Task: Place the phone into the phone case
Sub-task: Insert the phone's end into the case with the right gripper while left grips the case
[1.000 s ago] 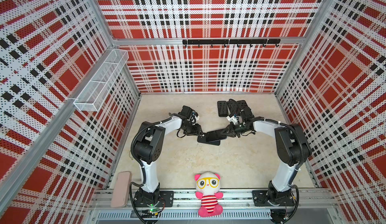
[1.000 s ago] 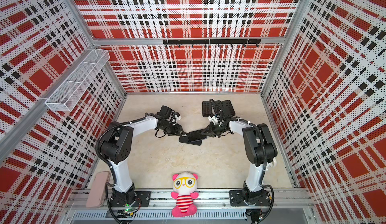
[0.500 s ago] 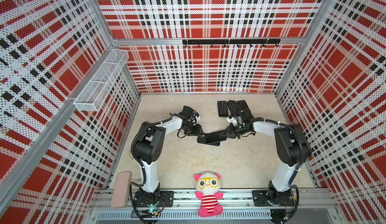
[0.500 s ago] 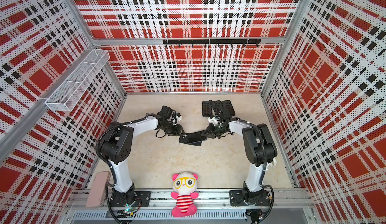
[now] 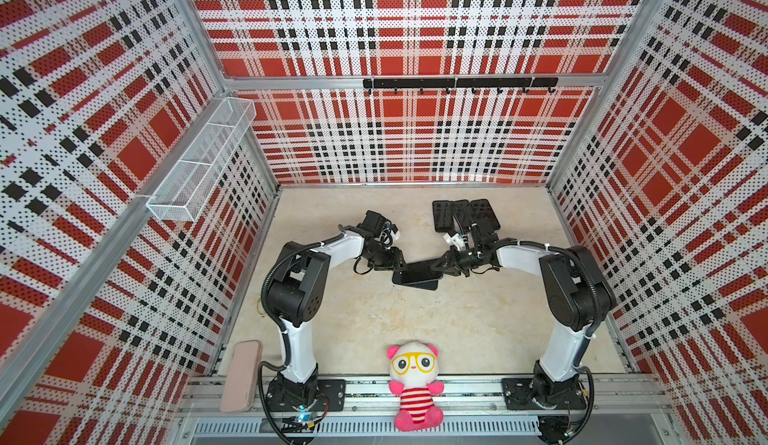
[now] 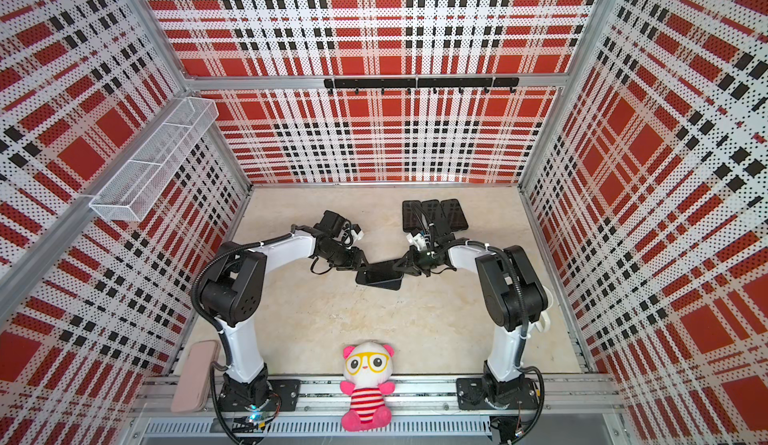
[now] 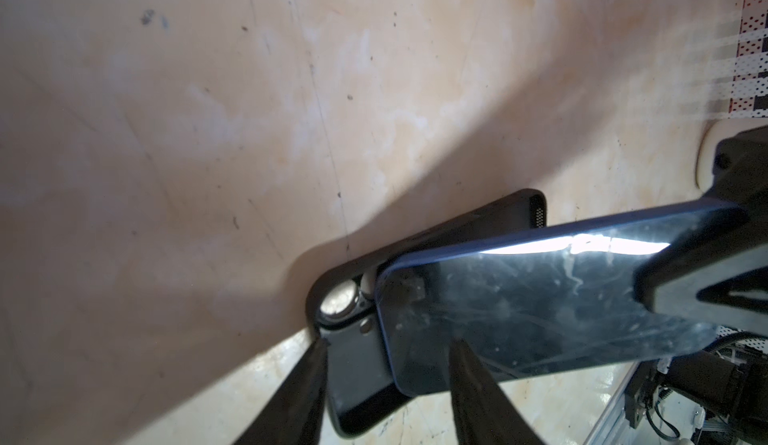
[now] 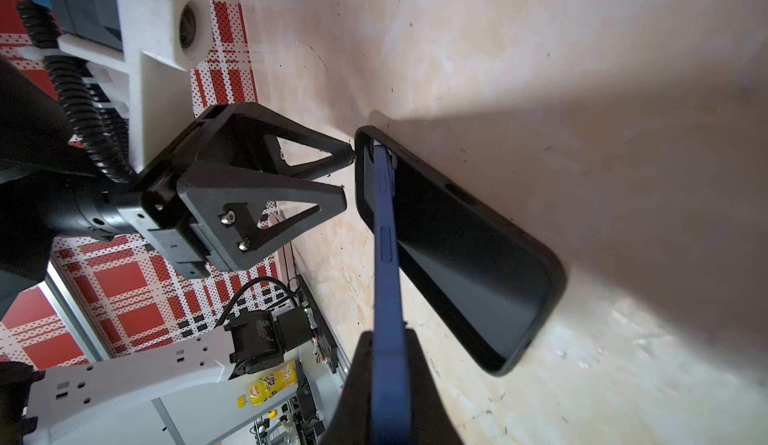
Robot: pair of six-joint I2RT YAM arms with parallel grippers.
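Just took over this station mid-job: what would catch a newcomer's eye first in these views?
The blue phone, clamped in the right pincer, tilts over the black case in the middle, with the open left pincer at the case's camera end. Beyond that, loud red plaid walls all round and a pink plush toy on the front rail.

Phone (image 8: 388,256) aslant over phone case (image 8: 465,264)
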